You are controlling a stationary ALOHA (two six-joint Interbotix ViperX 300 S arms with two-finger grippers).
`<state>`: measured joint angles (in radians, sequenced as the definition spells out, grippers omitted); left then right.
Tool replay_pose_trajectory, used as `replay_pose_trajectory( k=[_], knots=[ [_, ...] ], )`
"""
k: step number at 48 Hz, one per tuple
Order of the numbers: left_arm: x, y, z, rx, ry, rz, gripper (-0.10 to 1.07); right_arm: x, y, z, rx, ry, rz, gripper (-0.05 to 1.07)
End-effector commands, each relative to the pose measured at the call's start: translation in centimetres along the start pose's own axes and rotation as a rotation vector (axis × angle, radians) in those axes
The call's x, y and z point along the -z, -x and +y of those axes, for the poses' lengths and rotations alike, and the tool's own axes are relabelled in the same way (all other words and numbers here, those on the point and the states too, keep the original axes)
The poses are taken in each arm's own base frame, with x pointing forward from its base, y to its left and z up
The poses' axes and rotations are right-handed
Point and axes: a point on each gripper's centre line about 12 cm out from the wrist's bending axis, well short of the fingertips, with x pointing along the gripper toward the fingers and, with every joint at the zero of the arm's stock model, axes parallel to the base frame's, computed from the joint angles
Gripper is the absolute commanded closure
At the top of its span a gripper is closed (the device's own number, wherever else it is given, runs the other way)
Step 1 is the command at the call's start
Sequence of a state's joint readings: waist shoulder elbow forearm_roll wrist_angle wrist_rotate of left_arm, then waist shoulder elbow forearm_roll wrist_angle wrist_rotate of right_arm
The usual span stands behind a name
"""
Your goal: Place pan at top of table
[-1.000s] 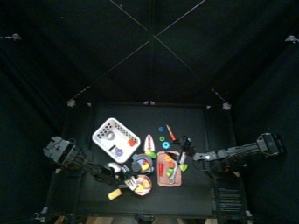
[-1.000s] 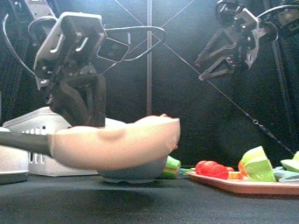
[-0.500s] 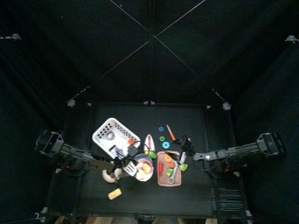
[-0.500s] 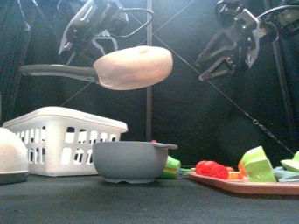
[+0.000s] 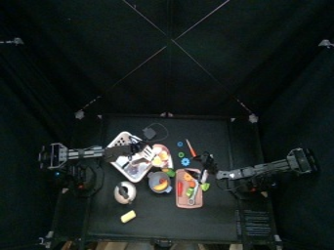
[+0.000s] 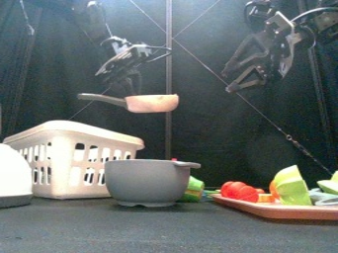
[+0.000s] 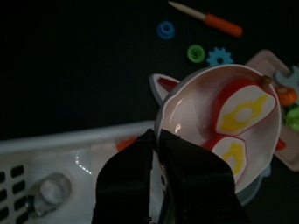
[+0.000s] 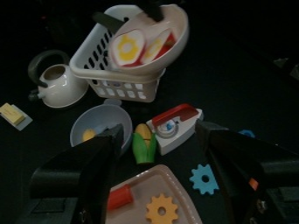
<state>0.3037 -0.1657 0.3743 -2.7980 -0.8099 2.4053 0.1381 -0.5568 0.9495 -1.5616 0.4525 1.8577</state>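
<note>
From high overhead we look straight down on the small square black table (image 5: 209,200); at its front edge we look level across; both views share the white slatted plastic basket (image 5: 120,145).

No text, label, brand, number or sign can be read on anything here.

Worktop (image 5: 209,132): black, square, posts at corners. Resting on it: white slotted basket (image 6: 73,158), grey bowl (image 6: 146,182), white kettle (image 6: 12,178) at the front left edge, tray (image 6: 284,207) of toy food on the right, small yellow block (image 5: 128,217) near the front. Loose coloured gear pieces (image 5: 188,148) lie toward the middle.
</note>
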Motion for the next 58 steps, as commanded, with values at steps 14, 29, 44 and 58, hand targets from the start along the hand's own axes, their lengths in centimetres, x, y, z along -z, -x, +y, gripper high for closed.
replay_pose_trajectory(
  k=[14,29,44,58],
  knots=[
    [-4.7,-3.5,6.0,-0.042,0.116,-0.115,0.45,-0.6,0.0,-0.5,0.014,-0.008,-0.018,0.06],
    [-7.6,-9.0,6.9,-0.105,-0.071,-0.072,0.45,-0.5,-0.1,-0.6,0.021,-0.011,-0.013,0.06],
    [-8.2,-12.5,8.3,-0.095,-0.163,0.004,0.47,-0.3,-0.1,-0.7,0.022,-0.008,-0.009,0.06],
    [-6.4,-14.2,9.0,-0.029,-0.252,0.113,0.47,-0.3,-0.1,-0.8,0.026,-0.013,-0.010,0.06]
  ],
)
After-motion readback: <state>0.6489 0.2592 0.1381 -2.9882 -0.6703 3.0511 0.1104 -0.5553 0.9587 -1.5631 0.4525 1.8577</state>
